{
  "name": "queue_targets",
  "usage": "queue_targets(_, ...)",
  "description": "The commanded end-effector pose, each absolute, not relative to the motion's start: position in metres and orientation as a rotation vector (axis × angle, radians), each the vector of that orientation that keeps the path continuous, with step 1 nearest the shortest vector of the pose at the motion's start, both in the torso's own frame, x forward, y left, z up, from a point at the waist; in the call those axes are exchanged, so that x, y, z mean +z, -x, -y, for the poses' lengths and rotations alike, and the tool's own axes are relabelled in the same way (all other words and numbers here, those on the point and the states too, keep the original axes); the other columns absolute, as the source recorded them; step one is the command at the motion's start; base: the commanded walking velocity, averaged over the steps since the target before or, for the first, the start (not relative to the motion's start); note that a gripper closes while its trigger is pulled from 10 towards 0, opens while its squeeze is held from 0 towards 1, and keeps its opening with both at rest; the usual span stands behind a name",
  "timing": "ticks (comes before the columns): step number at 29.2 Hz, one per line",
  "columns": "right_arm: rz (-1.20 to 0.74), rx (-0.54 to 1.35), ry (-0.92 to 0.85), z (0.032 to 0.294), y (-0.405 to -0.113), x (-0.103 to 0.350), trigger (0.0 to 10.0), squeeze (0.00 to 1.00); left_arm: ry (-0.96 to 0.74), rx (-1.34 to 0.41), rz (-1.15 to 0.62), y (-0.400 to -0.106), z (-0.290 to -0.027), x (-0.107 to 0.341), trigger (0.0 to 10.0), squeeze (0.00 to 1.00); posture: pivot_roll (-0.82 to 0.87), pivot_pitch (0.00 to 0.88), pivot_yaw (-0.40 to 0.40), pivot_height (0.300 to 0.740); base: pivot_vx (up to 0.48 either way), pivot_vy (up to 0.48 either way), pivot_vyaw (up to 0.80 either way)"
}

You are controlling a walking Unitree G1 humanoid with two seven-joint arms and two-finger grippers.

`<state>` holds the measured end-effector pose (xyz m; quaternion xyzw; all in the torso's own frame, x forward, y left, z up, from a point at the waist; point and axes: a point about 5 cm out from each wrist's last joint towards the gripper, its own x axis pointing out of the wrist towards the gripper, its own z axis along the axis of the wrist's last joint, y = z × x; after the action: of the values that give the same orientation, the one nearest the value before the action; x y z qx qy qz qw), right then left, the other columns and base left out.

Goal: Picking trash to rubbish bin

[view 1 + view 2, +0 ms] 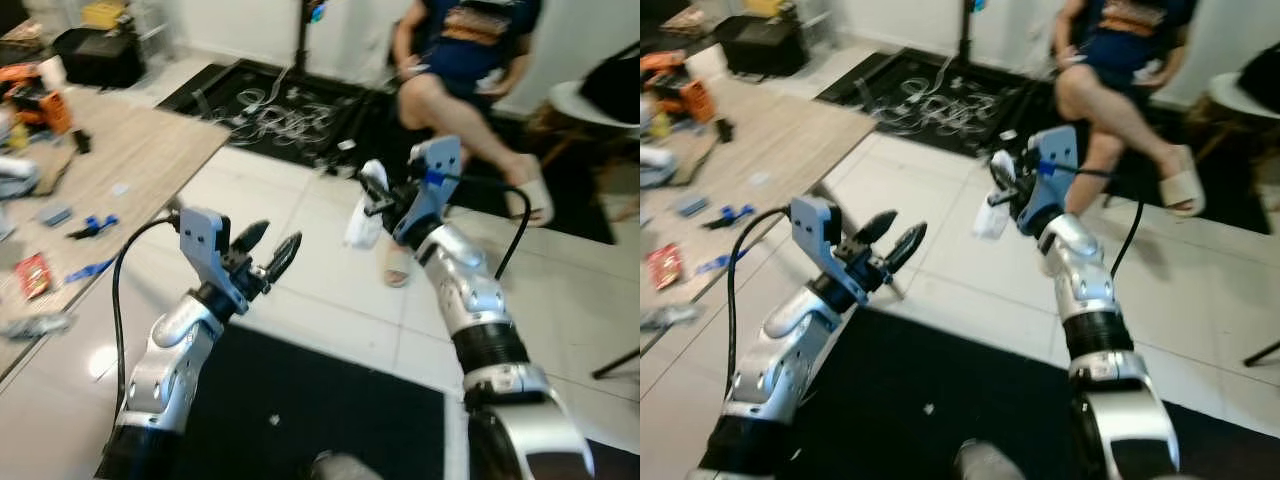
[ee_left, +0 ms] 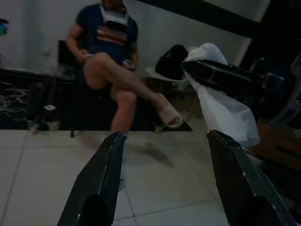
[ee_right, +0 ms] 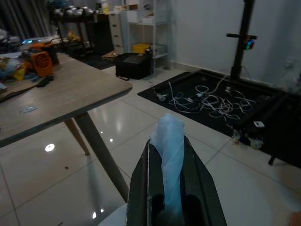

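White glossy floor tiles [image 1: 310, 290] run between a wooden table [image 1: 150, 150] and a black mat [image 1: 320, 410]. A seated person [image 1: 470, 60] is cut off at the shoulders. The right gripper [image 1: 372, 195] pinches a white plastic bag [image 1: 362, 222] above the tiles; the left gripper [image 1: 268, 250] hangs spread.

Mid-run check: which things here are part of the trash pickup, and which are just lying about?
Job:
- right gripper, shut on the white tissue
- left gripper, open, holding nothing

Lying about:
- wooden table with orange tool, red packet, blue bits
- white cables on black mat
- seated person
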<state>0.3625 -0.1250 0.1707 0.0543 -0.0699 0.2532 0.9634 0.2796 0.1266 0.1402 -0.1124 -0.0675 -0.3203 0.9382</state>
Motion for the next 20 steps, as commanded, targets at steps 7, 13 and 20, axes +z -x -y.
queue_targets(7, 0.140, 0.511, -0.103, 0.1255, -0.3619, 0.1700, 10.0, 0.00, 0.228, -0.662, 0.133, -0.2786, -0.1266, 0.1398, 10.0, 0.00, -0.07, 0.000, -0.029, 0.740, 0.000, 0.000, -0.80)
queue_targets(13, 0.139, 0.512, -0.100, 0.1258, -0.3618, 0.1701, 10.0, 0.00, 0.230, -0.665, 0.134, -0.2786, -0.1258, 0.1401, 10.0, 0.00, -0.07, 0.000, -0.030, 0.740, 0.000, 0.000, -0.80)
queue_targets(20, 0.139, 0.513, -0.099, 0.1253, -0.3617, 0.1699, 10.0, 0.00, 0.231, -0.670, 0.133, -0.2787, -0.1257, 0.1399, 10.0, 0.00, -0.06, 0.000, -0.033, 0.740, 0.000, 0.000, -0.80)
